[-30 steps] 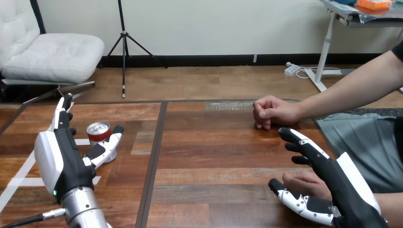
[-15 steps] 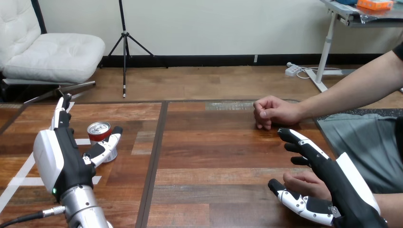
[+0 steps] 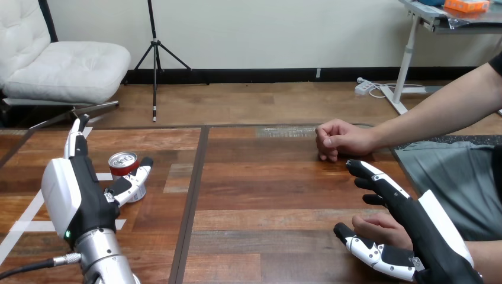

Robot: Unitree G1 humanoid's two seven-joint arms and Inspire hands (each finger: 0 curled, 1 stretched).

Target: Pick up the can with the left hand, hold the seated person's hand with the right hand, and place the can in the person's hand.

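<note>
Can (image 3: 122,161) shiny metal; table (image 3: 266,195) smooth semi-gloss wood planks.

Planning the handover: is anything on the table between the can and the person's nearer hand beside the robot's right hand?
Nothing visible does. The can sits between the left hand's thumb and fingers, and only bare table lies between it and the person's nearer hand, beside the right hand.
</note>
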